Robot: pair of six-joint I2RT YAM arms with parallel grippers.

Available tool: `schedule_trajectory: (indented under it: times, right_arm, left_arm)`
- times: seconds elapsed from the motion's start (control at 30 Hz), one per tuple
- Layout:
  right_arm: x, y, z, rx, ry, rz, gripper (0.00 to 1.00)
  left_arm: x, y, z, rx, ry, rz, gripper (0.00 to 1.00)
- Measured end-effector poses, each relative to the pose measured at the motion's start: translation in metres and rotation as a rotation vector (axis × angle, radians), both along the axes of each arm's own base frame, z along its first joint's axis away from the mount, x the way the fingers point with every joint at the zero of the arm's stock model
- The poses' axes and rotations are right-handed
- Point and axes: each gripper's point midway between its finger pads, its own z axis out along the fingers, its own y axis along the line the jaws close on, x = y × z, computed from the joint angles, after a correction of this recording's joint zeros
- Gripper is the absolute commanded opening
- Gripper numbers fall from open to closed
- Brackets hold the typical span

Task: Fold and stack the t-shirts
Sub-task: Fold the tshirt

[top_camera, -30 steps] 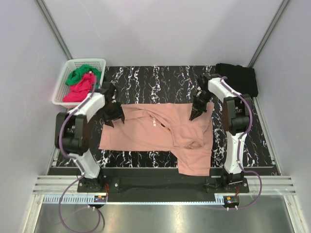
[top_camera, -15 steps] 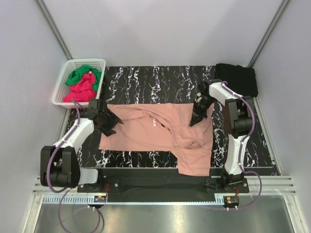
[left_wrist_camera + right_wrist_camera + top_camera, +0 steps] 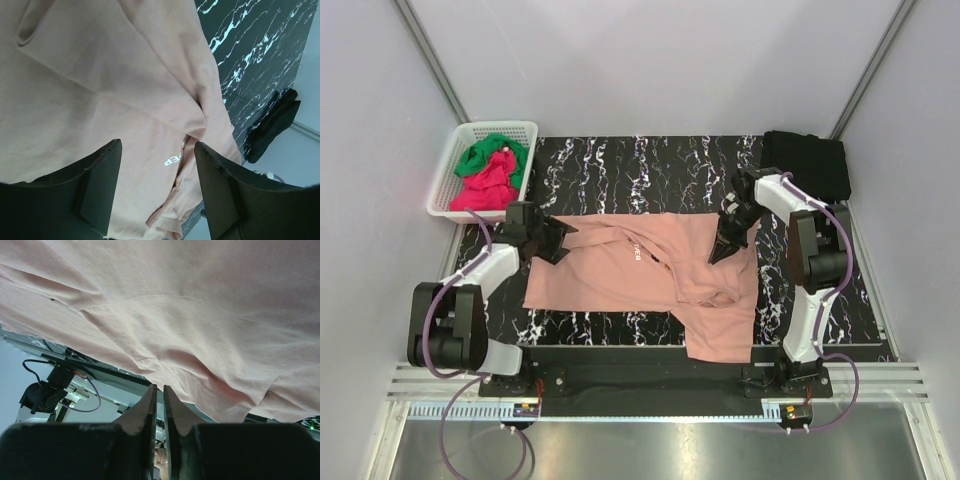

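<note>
Left claw (image 3: 157,146), fingers apart, has drawn back to the left end of the salmon-pink t-shirt (image 3: 650,275), which lies spread, unmoved and only partly folded. Your right claw (image 3: 158,388) sits nearly together at its right edge, and you can't tell whether it pinches cloth.

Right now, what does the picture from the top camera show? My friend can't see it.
A salmon-pink t-shirt lies across a black marble table, with the left gripper and right gripper at its sides. A white basket of crumpled shirts sits far left.
</note>
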Motion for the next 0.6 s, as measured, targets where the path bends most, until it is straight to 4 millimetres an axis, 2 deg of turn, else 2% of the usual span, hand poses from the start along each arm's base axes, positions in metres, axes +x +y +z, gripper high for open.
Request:
schedule_trajectory:
  times: [0.37, 0.6]
  right_arm:
    - [-0.001, 0.0, -0.002, 0.001, -0.001, 0.0, 0.17]
    - [-0.001, 0.0, -0.001, 0.002, -0.001, 0.0, 0.17]
  left_arm:
    - [0.012, -0.001, -0.005, -0.028, -0.009, 0.031, 0.63]
    - [0.009, -0.006, -0.007, -0.048, 0.021, 0.065, 0.63]
